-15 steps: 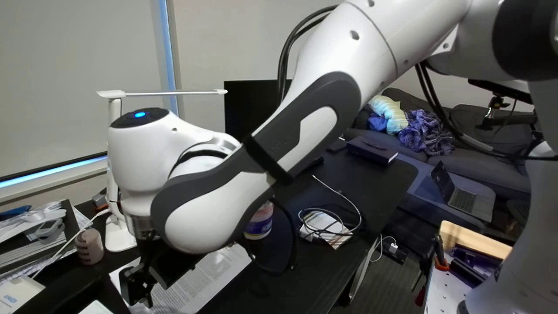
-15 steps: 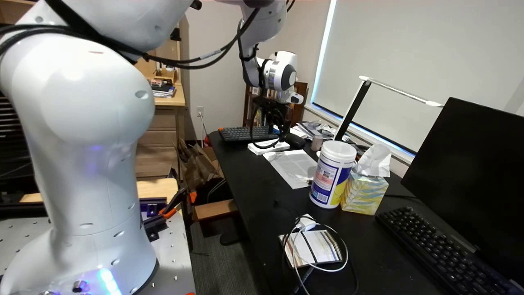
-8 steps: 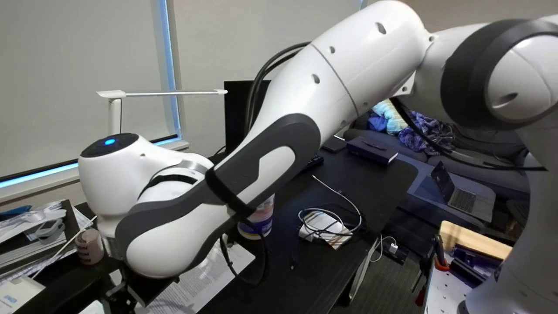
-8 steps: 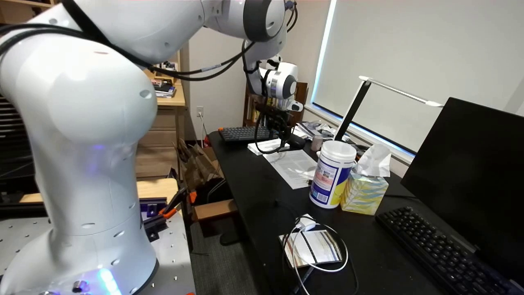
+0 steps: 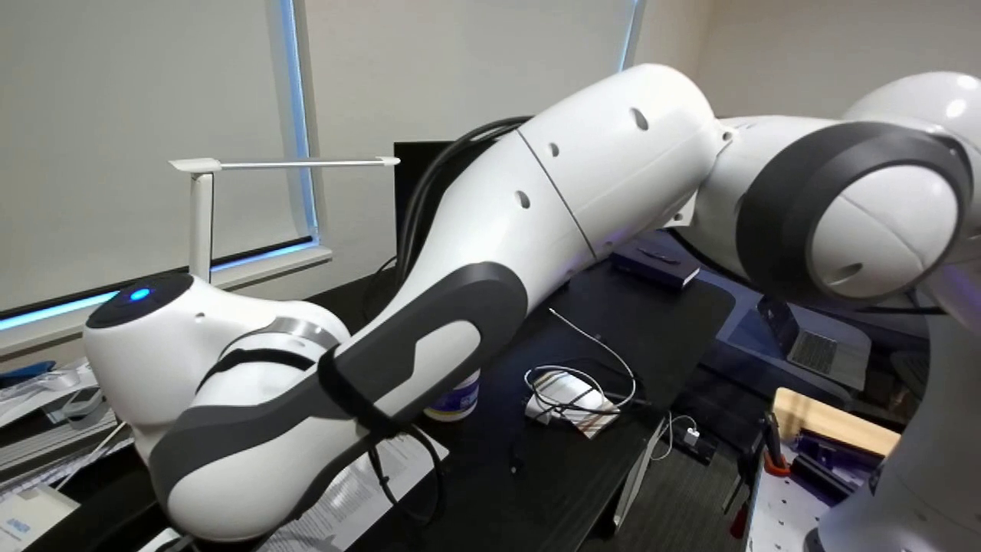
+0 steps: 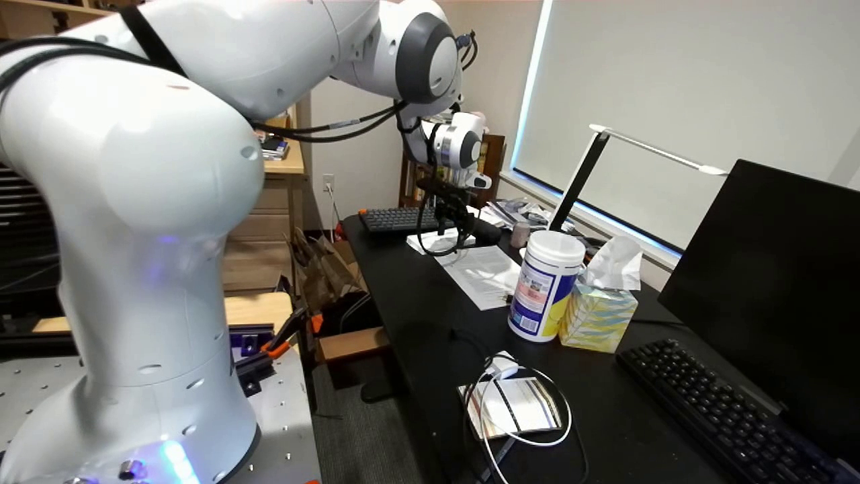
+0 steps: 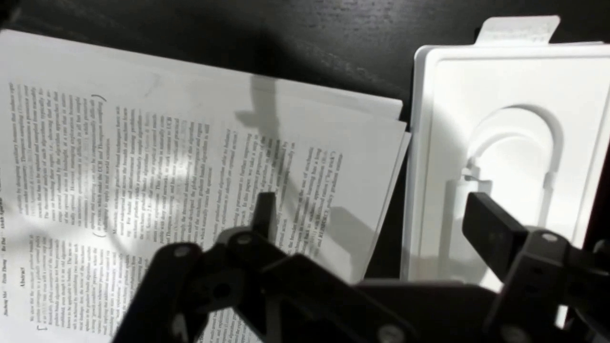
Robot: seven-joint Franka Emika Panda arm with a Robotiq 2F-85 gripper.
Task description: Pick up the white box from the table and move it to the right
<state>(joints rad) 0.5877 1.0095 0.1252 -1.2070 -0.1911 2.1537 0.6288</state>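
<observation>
The white box (image 7: 505,85) is flat and rectangular, with a recessed top and a small tab at one end. In the wrist view it lies at the right on the black table (image 7: 343,28), beside the printed sheets. In an exterior view the box (image 6: 420,243) lies at the far end of the table, partly hidden by the gripper. My gripper (image 7: 369,212) is open and empty. One finger is above the printed sheets and the other above the box, so the box's near edge lies between them. In an exterior view my gripper (image 6: 449,225) hangs low over the box.
Printed sheets (image 7: 190,143) lie beside the box. A keyboard (image 6: 403,219) and a black object (image 6: 485,232) are close to it. A wipes canister (image 6: 547,286), tissue box (image 6: 598,319), lamp (image 6: 578,181) and notepad with cables (image 6: 514,403) stand along the table.
The arm has come down. The hand has moved left and lower in an exterior view, where the gripper is now hidden. The box and the table things have not visibly moved.
</observation>
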